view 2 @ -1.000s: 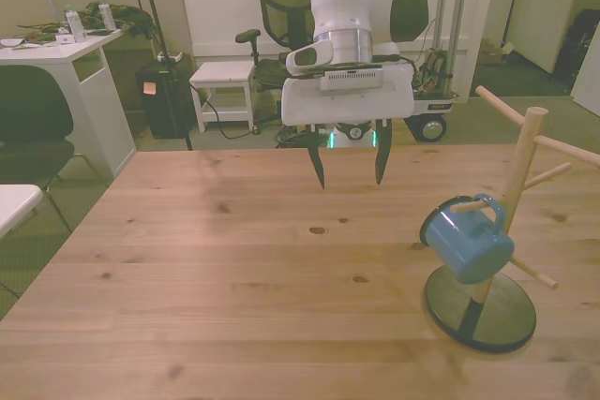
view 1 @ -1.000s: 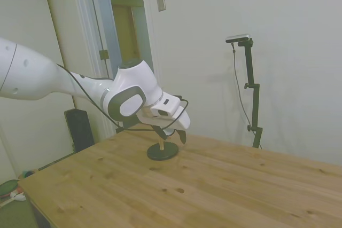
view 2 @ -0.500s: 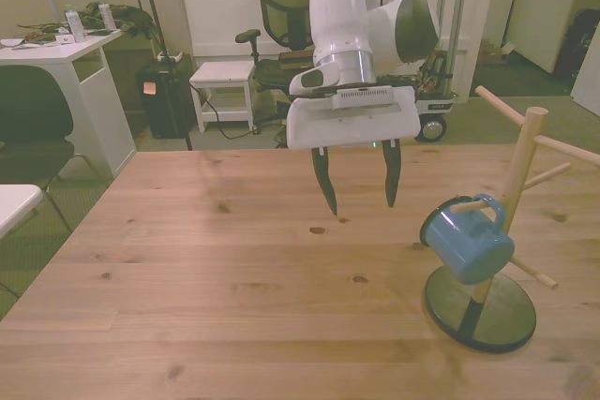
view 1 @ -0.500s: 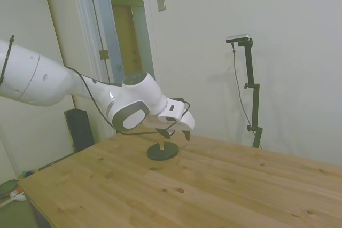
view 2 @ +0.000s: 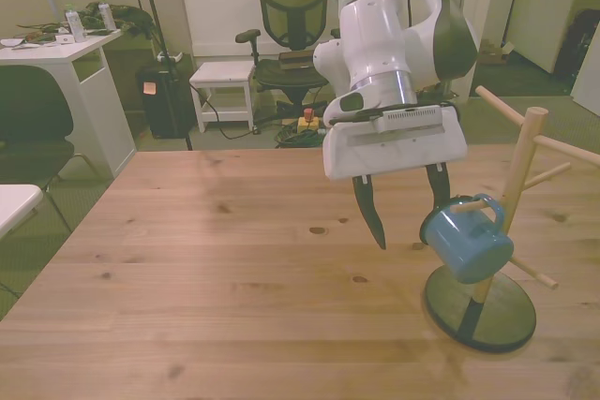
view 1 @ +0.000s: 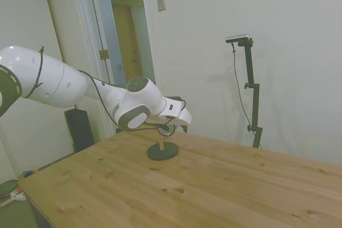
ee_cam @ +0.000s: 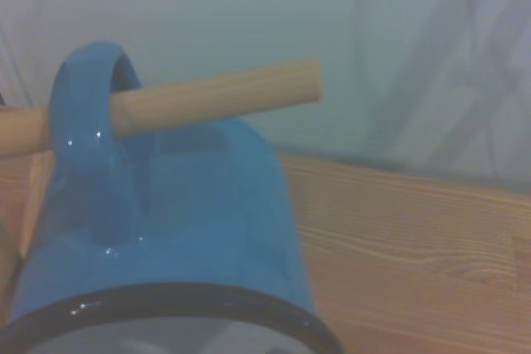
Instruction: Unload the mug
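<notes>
The light-blue mug [view 2: 467, 246] hangs by its handle on a lower peg of the wooden stand [view 2: 521, 175], tilted, above the stand's dark round base [view 2: 480, 312]. My gripper [view 2: 410, 223] is open just beside the mug, on the front view's left of it. One finger almost touches the mug's upper edge and nothing is held. In the wrist view the mug [ee_cam: 166, 221] fills the picture from close by, with the peg [ee_cam: 216, 102] through its handle. In the side view my gripper [view 1: 172, 128] covers the mug above the base [view 1: 162, 151].
The stand's other bare pegs [view 2: 499, 105] stick out to both sides near my gripper. The wooden table [view 2: 216, 278] stretches to the front view's left. Behind the table stand an office chair [view 2: 292, 7] and a white desk [view 2: 66, 53].
My arm has swung toward the front view's right and dropped lower, bringing the open gripper from mid-table to right beside the mug. The mug and stand have not moved.
</notes>
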Controlling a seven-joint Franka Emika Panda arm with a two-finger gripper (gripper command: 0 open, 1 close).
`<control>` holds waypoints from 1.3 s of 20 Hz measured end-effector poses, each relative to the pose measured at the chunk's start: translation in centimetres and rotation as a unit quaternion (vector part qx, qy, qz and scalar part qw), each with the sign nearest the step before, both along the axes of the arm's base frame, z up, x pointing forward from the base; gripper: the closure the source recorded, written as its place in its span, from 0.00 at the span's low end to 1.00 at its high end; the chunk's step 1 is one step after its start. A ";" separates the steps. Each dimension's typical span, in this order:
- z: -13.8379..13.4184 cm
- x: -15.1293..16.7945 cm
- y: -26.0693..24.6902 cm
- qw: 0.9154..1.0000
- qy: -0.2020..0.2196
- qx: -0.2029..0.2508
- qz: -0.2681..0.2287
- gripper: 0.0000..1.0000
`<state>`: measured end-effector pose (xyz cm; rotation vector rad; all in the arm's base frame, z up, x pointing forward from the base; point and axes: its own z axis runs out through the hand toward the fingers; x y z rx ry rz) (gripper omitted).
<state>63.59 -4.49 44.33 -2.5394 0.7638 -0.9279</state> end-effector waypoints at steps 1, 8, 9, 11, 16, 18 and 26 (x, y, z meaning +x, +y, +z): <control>0.1 0.1 0.2 1.000 -0.002 -0.001 0.002 0.00; -0.9 2.0 2.4 0.999 -0.010 -0.009 0.030 0.00; -1.0 2.2 2.5 0.999 -0.014 -0.011 0.031 0.00; -1.1 2.5 2.5 0.999 -0.018 -0.014 0.032 1.00; -1.0 2.6 2.5 0.999 -0.022 -0.017 0.040 1.00; -0.9 2.6 2.4 0.999 -0.024 -0.016 0.042 1.00; -0.6 2.7 2.4 0.998 -0.032 -0.015 0.054 1.00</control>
